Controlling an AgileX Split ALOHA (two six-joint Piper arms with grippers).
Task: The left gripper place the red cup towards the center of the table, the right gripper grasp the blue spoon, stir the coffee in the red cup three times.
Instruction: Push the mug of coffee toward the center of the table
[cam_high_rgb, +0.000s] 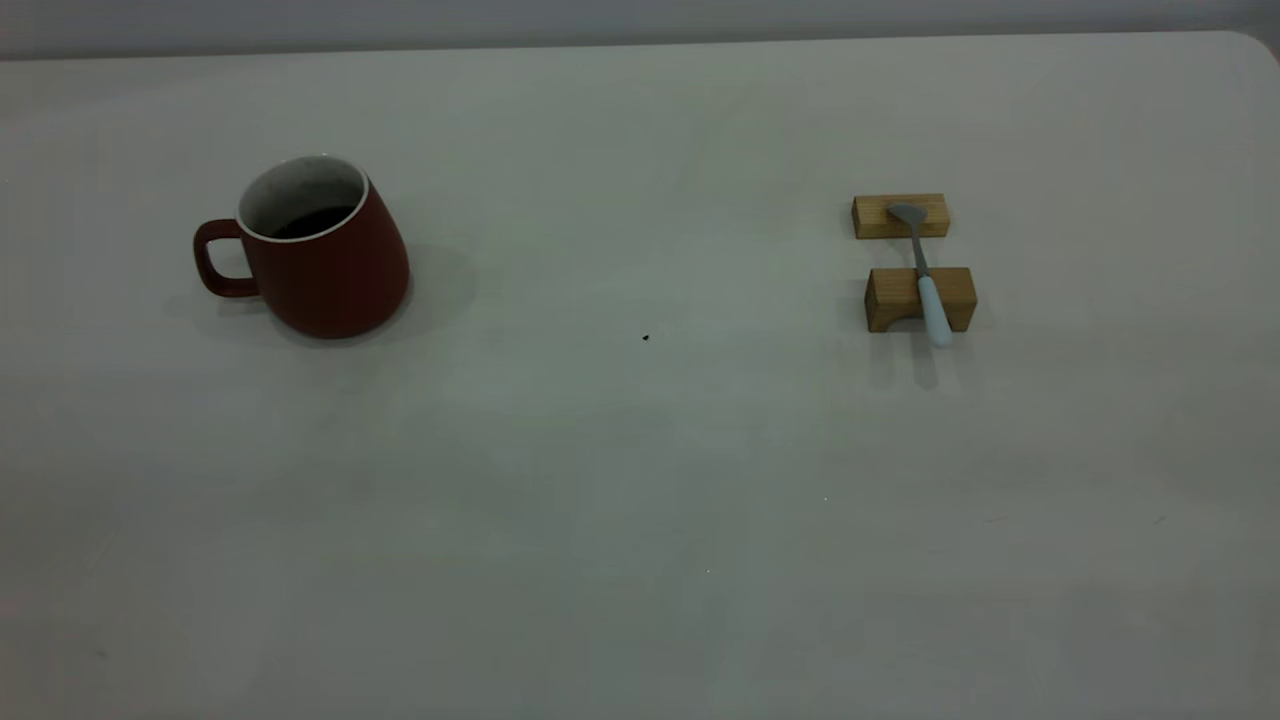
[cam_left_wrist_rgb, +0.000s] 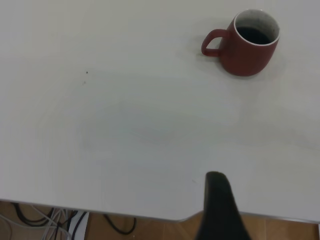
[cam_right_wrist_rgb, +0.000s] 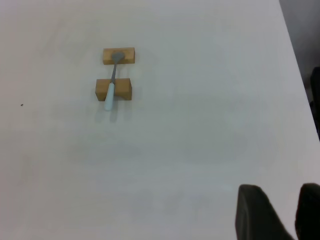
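Note:
The red cup (cam_high_rgb: 330, 270) stands upright at the left of the table (cam_high_rgb: 640, 480), handle pointing away from the centre, with dark coffee (cam_high_rgb: 312, 220) inside. The left wrist view has the red cup (cam_left_wrist_rgb: 247, 50) far off, and only a dark part of my left gripper (cam_left_wrist_rgb: 220, 200) shows, back at the table's edge. At the right, the blue spoon (cam_high_rgb: 925, 275) lies across two wooden blocks. My right gripper (cam_right_wrist_rgb: 282, 189) is open and empty, far from the blue spoon (cam_right_wrist_rgb: 111, 85). Neither gripper appears in the exterior view.
The spoon's bowl rests on the far block (cam_high_rgb: 900, 216) and its handle on the near block (cam_high_rgb: 920, 298). A tiny dark speck (cam_high_rgb: 645, 338) marks the table's middle. Cables (cam_left_wrist_rgb: 50, 220) hang below the table edge near the left arm.

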